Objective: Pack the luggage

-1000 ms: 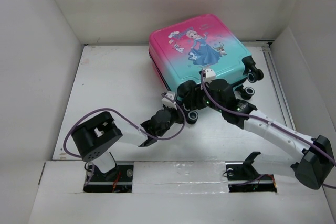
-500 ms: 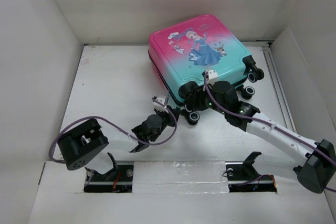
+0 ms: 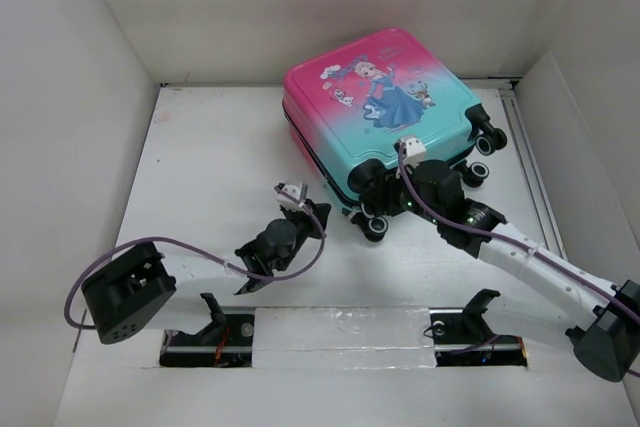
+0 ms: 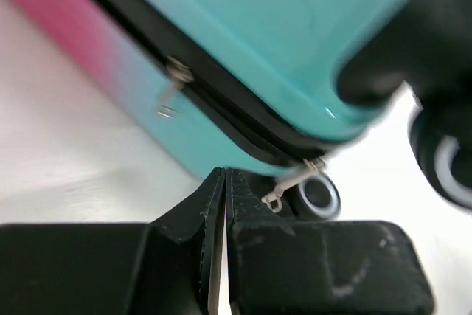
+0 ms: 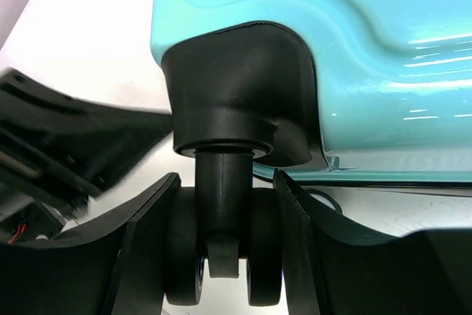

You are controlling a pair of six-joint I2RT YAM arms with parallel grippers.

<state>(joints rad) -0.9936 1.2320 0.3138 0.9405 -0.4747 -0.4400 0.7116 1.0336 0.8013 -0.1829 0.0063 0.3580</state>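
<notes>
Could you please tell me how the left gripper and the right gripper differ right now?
The left gripper is shut with nothing between its fingers, while the right gripper has its fingers spread around a black caster wheel of the pink-to-teal hard-shell suitcase. The left gripper sits just off the suitcase's zipped edge; the right gripper holds on to it. Both face its teal wheel end.

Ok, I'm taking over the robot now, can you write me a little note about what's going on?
Left gripper: shut, holding nothing, by the luggage's near corner.
Right gripper: clamped on a wheel at the teal end.
Luggage: flat on the table, picture side up.
Done: lid looks closed.
Left: check the zip; I cannot tell if it is shut all round.
</notes>
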